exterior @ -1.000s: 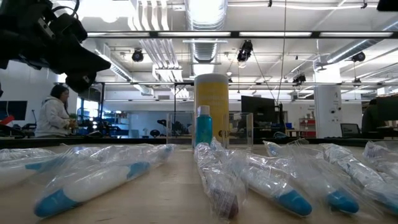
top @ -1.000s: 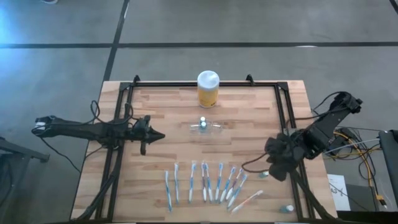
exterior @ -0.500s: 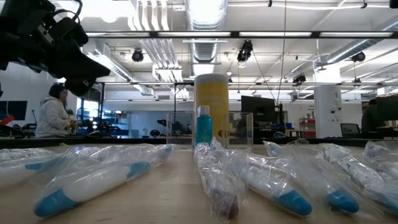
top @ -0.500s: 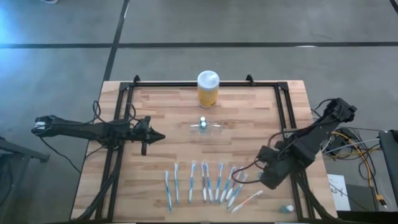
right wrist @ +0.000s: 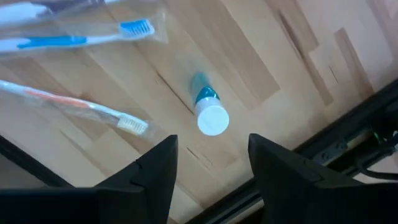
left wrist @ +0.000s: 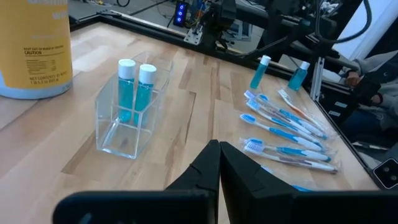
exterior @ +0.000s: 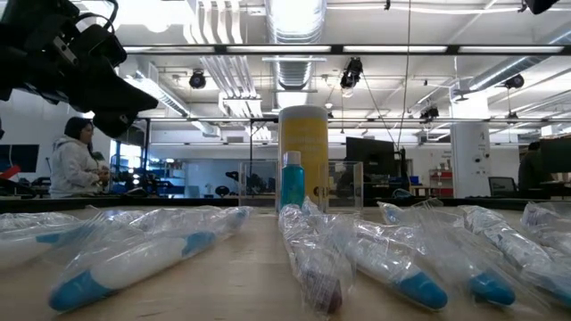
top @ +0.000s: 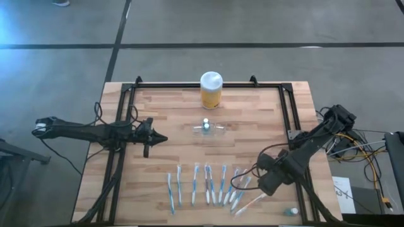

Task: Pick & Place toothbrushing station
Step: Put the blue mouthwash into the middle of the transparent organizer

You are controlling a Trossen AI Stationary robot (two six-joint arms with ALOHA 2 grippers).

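light: bright ovhd | glare: ceiling lamps | fg toothbrushes (exterior: 134, 259) blurred

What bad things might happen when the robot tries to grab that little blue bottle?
1. The small bottle stands upright near the table edge; a nudge from the open right hand might tip or roll it off.
2. The wrapped toothbrushes lie close by, so the hand's fingers could snag their wrapping.

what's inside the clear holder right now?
The toothbrushing station holds two small teal bottles with white caps, standing upright in the middle; the rest looks empty. In the high view both caps show, one just behind the other.
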